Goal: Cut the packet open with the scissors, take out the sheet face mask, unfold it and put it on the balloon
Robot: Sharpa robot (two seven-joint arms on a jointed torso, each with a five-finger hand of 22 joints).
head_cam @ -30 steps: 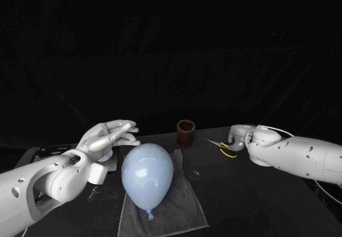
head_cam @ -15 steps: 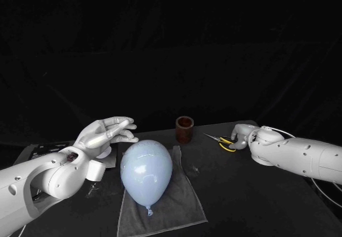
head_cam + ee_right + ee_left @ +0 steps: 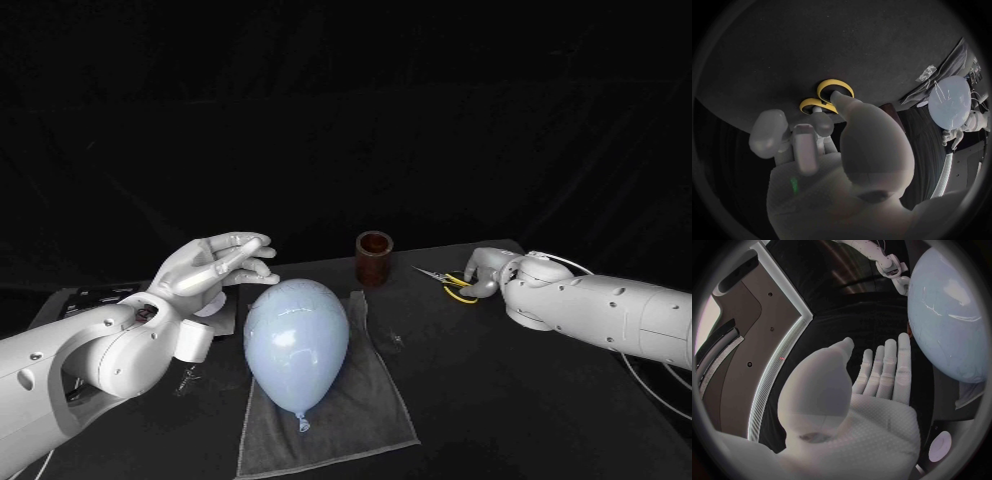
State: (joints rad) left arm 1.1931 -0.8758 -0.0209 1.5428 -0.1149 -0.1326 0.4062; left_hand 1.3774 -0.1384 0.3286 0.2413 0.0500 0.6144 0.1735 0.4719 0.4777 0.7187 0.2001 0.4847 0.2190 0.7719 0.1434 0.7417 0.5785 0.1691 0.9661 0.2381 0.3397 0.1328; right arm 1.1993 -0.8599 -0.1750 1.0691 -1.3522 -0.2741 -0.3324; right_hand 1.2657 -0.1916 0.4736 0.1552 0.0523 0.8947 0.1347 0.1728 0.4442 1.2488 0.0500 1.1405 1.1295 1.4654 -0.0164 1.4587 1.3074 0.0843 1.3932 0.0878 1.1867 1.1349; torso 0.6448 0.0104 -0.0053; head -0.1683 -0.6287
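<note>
The right hand [image 3: 483, 273] grasps the yellow-handled metal scissors [image 3: 451, 284] by their loops, well apart from the pale blue oval balloon [image 3: 296, 340] lying on grey cloth [image 3: 364, 420]; the left hand [image 3: 214, 268] hovers beside it, released

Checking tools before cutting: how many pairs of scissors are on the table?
1: yellow-handled scissors beside the brown cup, touched by the right hand; an arm could hide another.

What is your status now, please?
Left hand open, raised beside balloon. Right hand on scissors handles, grip unclear. Brown cup behind balloon, not in the way.
</note>
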